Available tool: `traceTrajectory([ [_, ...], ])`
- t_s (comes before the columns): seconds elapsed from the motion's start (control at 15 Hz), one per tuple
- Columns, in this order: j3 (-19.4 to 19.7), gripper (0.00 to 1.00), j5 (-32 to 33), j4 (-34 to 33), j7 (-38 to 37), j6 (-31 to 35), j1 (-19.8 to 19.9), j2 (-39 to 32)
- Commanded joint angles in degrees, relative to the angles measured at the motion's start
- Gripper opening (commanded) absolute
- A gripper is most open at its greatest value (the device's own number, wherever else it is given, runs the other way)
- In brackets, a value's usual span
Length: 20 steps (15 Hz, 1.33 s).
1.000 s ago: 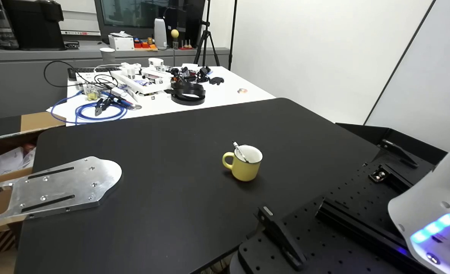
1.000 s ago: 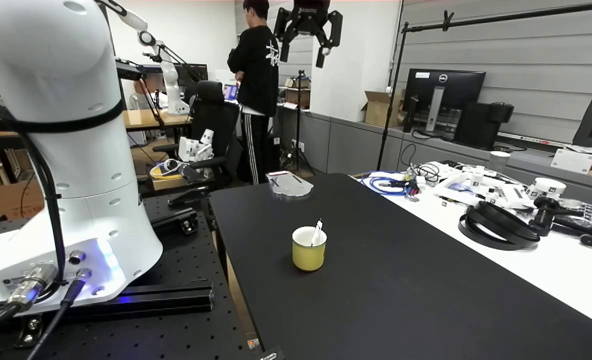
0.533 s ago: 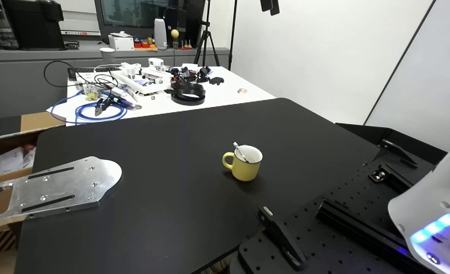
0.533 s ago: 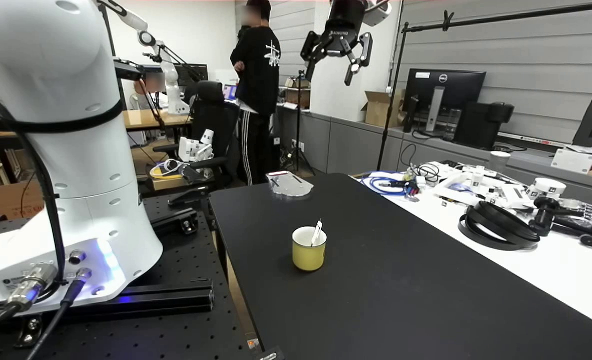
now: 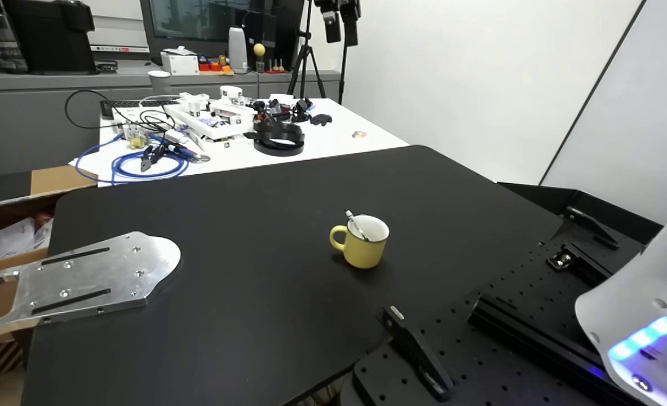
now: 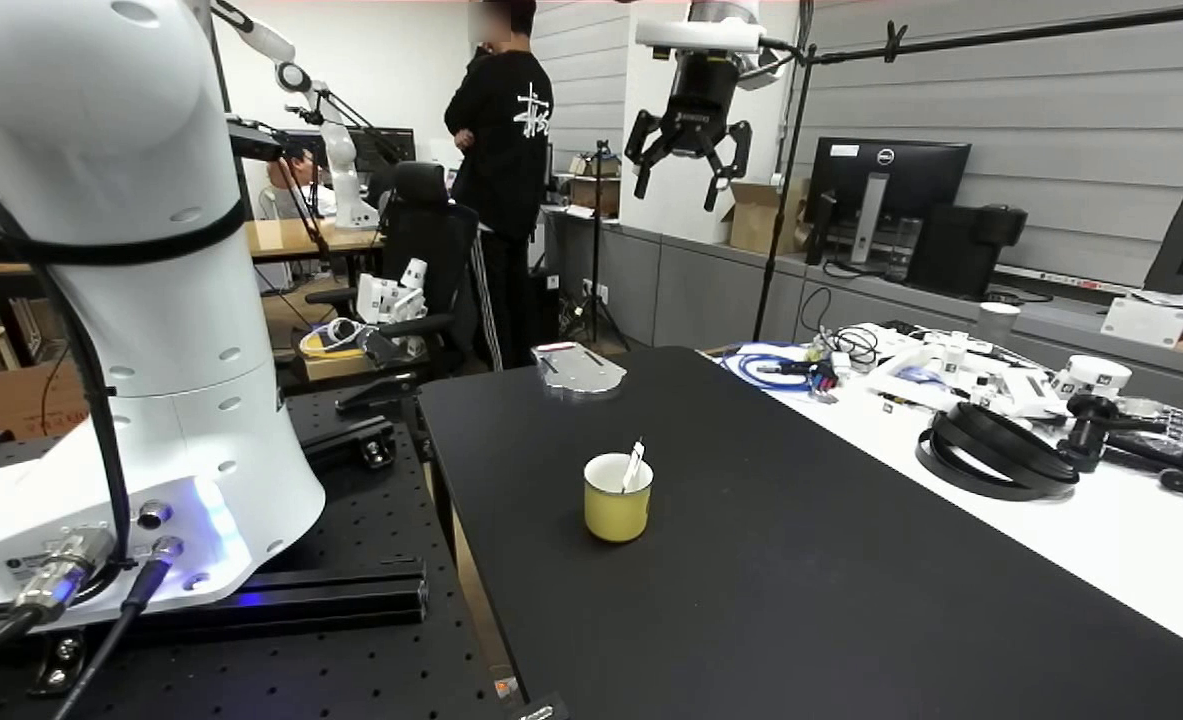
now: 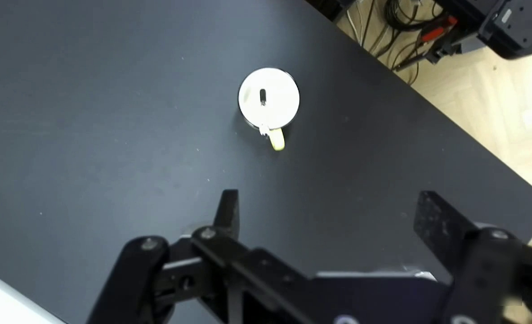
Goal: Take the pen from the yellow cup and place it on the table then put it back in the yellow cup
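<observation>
On a black perforated board (image 6: 351, 675), nearest in an exterior view, the white arm base (image 6: 176, 430) is planted upright, and the links above it are cut off by the top edge. Beyond it, the yellow cup (image 6: 613, 513) is set upright on the black table (image 6: 801, 590). Inside the cup the pen (image 6: 633, 466) is leaned at a tilt, one end raised past the rim; in an exterior view that end is seen just beside the handle (image 5: 333, 237). High over the table, well apart from the cup, the gripper (image 6: 677, 190) is held pointed downward with a slight lean. Its jaws are spread wide, and only air is held between the fingers (image 7: 230, 212); in the wrist view, cup and pen are looked down upon almost from above. Farther back, a silver metal plate (image 6: 579, 368) is laid at the table's end, and past the side edge the white table (image 6: 1101, 530) is crowded with white parts (image 5: 204, 125) and blue cable (image 5: 150, 176).
</observation>
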State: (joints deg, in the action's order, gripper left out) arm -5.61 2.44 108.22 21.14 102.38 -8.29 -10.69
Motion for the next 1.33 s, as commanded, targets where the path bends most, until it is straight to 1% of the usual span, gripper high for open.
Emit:
traceTrajectory([
  [0.0,-1.3,1.00,-6.5,5.8,-0.7,8.3,1.5,2.5],
  [0.13,-1.5,1.00,-9.9,9.6,0.2,13.9,1.8,3.3],
  [0.27,-1.6,1.00,-11.0,14.2,0.6,20.6,1.8,4.2],
  [0.4,-1.5,1.00,-9.7,18.4,0.4,26.0,1.6,4.9],
  [0.6,-1.4,1.00,-7.8,24.4,-0.1,31.6,1.6,6.0],
  [0.8,-1.1,1.00,-5.4,29.0,-0.6,35.0,1.6,6.6],
  [1.0,0.0,1.00,-1.2,32.8,-0.7,37.3,2.4,7.2],
  [1.13,0.5,1.00,1.8,34.1,-2.6,38.8,2.8,6.9],
  [1.2,0.8,1.00,2.0,34.2,-3.9,38.1,3.1,6.8],
  [1.27,0.0,1.00,0.2,32.3,-0.8,37.5,3.1,5.1],
])
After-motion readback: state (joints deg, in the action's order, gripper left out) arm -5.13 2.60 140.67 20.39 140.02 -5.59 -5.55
